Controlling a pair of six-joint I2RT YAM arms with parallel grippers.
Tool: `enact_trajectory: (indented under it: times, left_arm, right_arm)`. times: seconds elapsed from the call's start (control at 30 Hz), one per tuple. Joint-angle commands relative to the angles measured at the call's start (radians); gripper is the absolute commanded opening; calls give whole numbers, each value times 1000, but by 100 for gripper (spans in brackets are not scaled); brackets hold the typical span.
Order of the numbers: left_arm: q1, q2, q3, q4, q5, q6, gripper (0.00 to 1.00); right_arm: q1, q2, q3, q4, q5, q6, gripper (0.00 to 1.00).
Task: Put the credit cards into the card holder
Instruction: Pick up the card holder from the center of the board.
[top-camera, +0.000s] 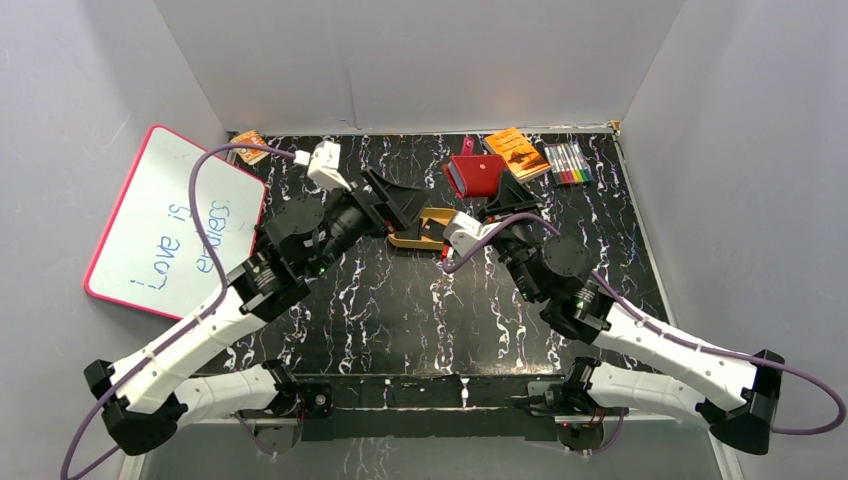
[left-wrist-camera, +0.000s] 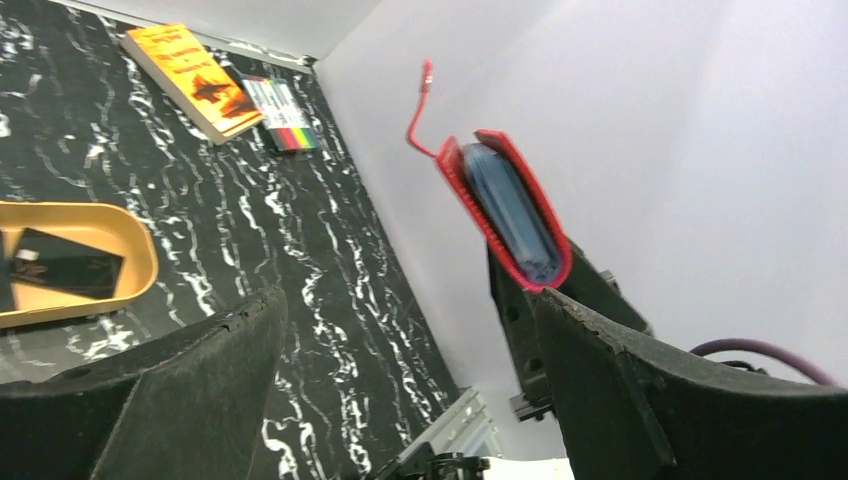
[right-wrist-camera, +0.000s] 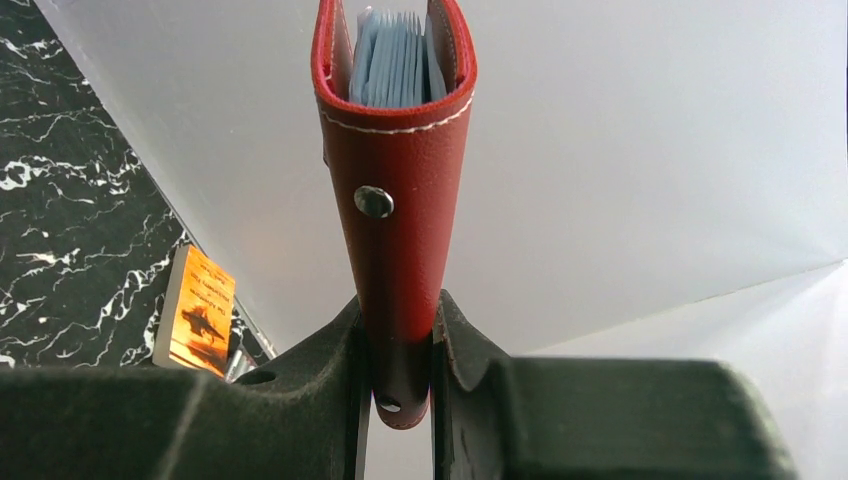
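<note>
1. Finds the right gripper (right-wrist-camera: 398, 345) closed firmly on the card holder (right-wrist-camera: 395, 220), pinching its lower end between both fingers (right-wrist-camera: 320, 365).
2. Notes the card holder standing upright above those jaws, lifted off the table (left-wrist-camera: 300, 250), with its snap stud facing the wrist camera and grey-blue pockets showing at its open top edge.
3. Finds the left gripper (left-wrist-camera: 405, 320) wide open, gripping nothing.
4. Places the held card holder ahead of the left jaws, just beyond their right finger.
5. Places a tan dish (left-wrist-camera: 140, 255) ahead of the left jaws, off their left finger, with a black credit card (left-wrist-camera: 65, 265) lying inside it.
6. Records an orange booklet (left-wrist-camera: 190, 80) and a marker pack (left-wrist-camera: 285, 112) just beside each other, well beyond the left jaws, near the back wall.
</note>
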Motion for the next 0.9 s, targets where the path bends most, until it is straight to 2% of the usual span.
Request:
enact_trajectory:
  times: [0.0,0.23,0.63,0.87]
  left_arm:
    - [2,32,58,122,60,-70,91]
    - [2,62,60,214,76,-99,92]
    - [3,151,142,99,102,-125,92]
    - [1,173,139,57,103,-167,91]
  right_arm:
    - [12,9,42,86,-22,-78,0]
    - [18,14,12,117,-8,-115,0]
    - [25,78,55,165,-4,-162,0]
    - [42,90,50,212,13,-188,0]
